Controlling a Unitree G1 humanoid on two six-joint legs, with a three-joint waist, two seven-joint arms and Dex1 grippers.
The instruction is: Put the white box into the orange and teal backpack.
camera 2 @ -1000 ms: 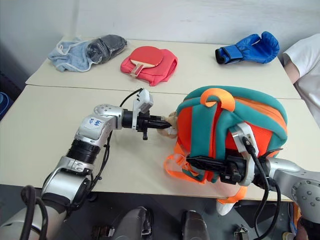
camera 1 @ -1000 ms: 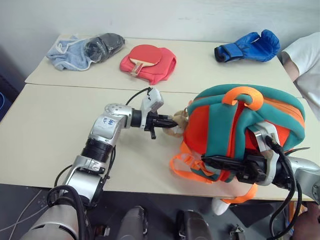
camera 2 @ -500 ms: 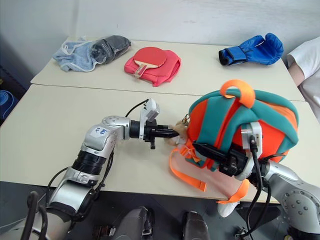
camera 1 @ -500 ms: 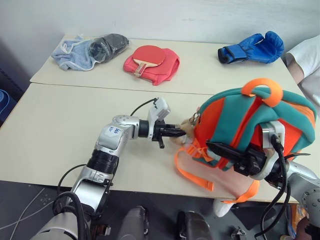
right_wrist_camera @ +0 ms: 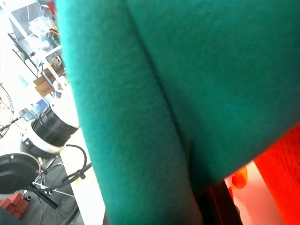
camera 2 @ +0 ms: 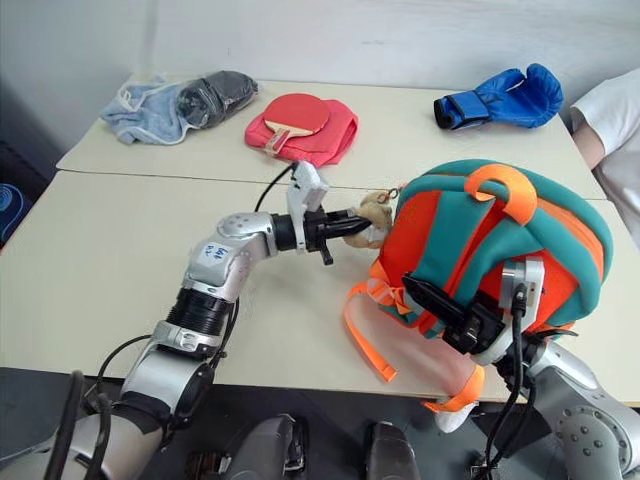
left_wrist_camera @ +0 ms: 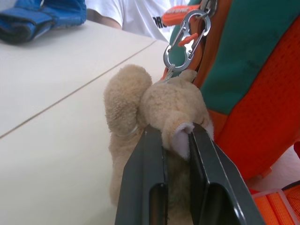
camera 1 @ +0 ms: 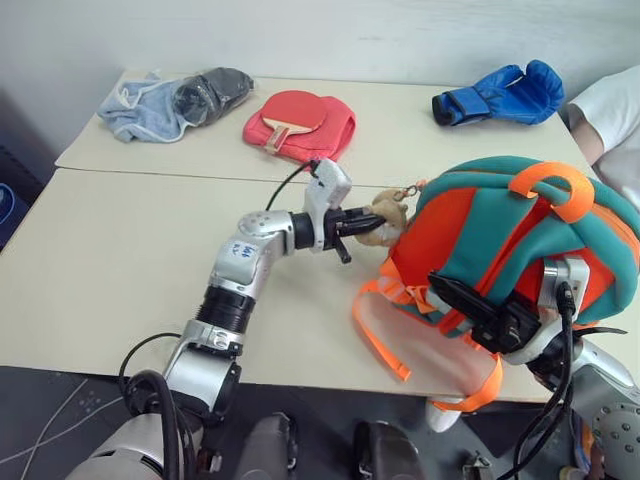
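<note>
The orange and teal backpack [camera 1: 500, 215] is raised and tilted over the table's [camera 1: 120, 250] right front part. Its orange webbing straps [camera 1: 385, 340] hang down to the tabletop. My left gripper [left_wrist_camera: 177, 133] is shut on the tan plush charm [left_wrist_camera: 140, 98], which hangs from a metal carabiner [left_wrist_camera: 185, 37] on the pack's left side. At the pack's near side, my right gripper [camera 1: 445, 292] lies against a teal strap [right_wrist_camera: 154, 93] and is shut on it. The white box is hidden from view.
Along the far table lie a blue boxing glove [camera 1: 497, 93], a red cloth with a paddle [camera 1: 300, 123], and a pale blue cloth with a dark bundle [camera 1: 170, 100]. A person's white sleeve [camera 1: 610, 105] shows at the right edge. A seam [camera 1: 150, 175] runs between the two tabletops.
The backpack has tipped up and shifted right, its top loop now toward the right. My left gripper followed to the right and slightly up, still on the charm. The head views barely shifted.
</note>
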